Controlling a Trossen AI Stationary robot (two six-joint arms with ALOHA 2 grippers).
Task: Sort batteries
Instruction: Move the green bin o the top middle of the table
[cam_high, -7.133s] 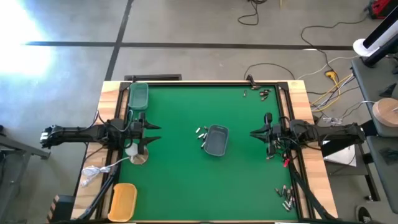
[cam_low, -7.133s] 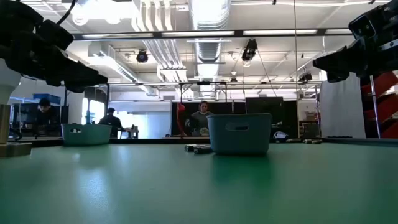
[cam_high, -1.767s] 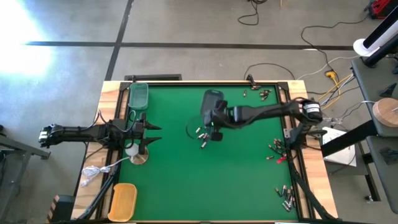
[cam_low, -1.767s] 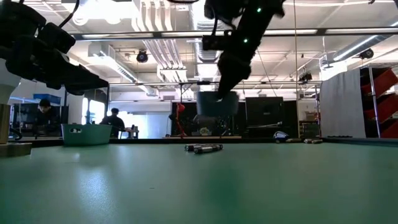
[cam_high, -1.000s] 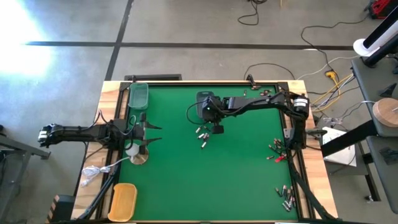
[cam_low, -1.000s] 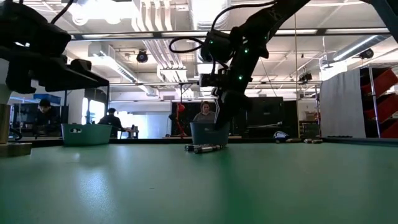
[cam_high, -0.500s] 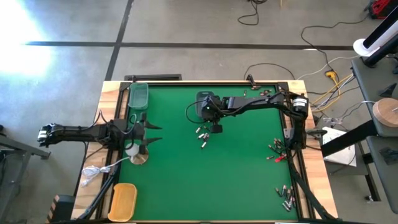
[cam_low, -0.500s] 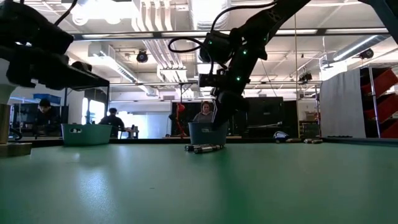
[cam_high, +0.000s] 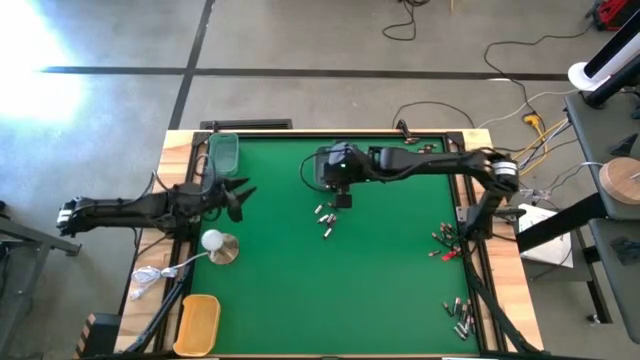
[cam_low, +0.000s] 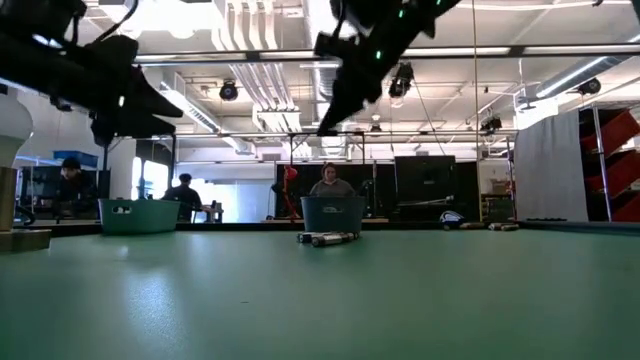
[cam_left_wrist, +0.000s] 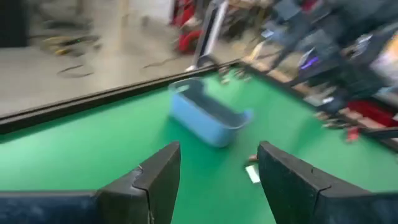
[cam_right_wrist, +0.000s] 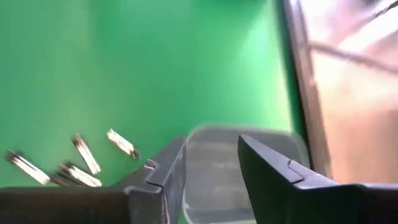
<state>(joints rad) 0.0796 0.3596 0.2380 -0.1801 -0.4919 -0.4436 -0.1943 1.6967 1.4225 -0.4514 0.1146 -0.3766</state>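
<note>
A green table mat (cam_high: 300, 290) fills a wood-edged table in an open workshop. Far of centre stands a small grey-blue tray (cam_high: 327, 168), with the right gripper (cam_high: 338, 176) above it, its jaws parted and nothing between them. A few batteries (cam_high: 324, 215) lie loose on the mat just near of the tray; more batteries (cam_high: 458, 316) sit at the near right corner. The left gripper (cam_high: 236, 195) hovers at the left edge, jaws spread and empty.

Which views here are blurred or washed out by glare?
Left wrist view: smeared with motion blur, the bin soft-edged. Right wrist view: blurred too, batteries streaked. High view: glare whitens the floor at far left. Low view: ceiling lights bright, both arms in silhouette.
</note>
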